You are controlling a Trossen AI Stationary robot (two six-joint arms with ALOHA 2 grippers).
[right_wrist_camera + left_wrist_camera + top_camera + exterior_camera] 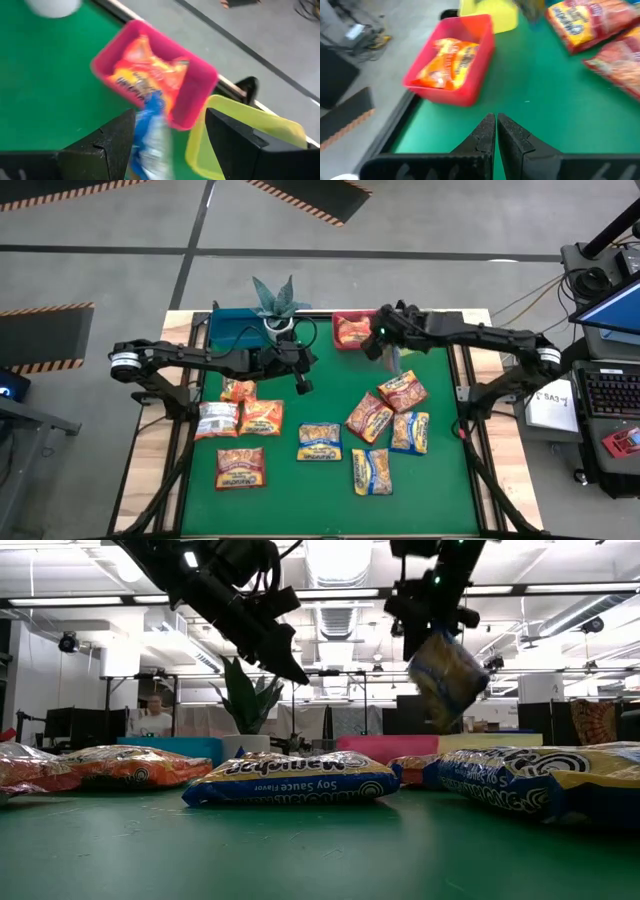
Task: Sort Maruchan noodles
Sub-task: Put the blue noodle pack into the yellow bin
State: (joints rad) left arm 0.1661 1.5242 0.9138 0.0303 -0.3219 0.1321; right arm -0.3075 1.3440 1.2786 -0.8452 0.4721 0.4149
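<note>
Several Maruchan noodle packets lie flat on the green mat (330, 395), red-orange ones (241, 468) and blue-and-yellow ones (320, 442). An orange packet (449, 64) lies in the red bin (338, 320). My right gripper (170, 117) hovers high near the red and yellow-green bins (235, 125), its fingers wide apart, with a blue-and-yellow packet (447, 675) just below them. My left gripper (301, 386) hangs shut and empty above the mat's middle. My right gripper has the blue-and-yellow packet (152, 140) beside the inner side of one finger (120, 135). The other finger stands well clear of it. The packet hangs tilted below the fingers, clear of the mat. Whether the finger touches it, I cannot tell.
A blue bin (232, 330) and a potted plant (275, 298) stand at the mat's far left. The red bin and yellow-green bin (490, 15) follow along the far edge. Bare mat lies between the packets and the bins. A person (152, 718) sits far behind the table.
</note>
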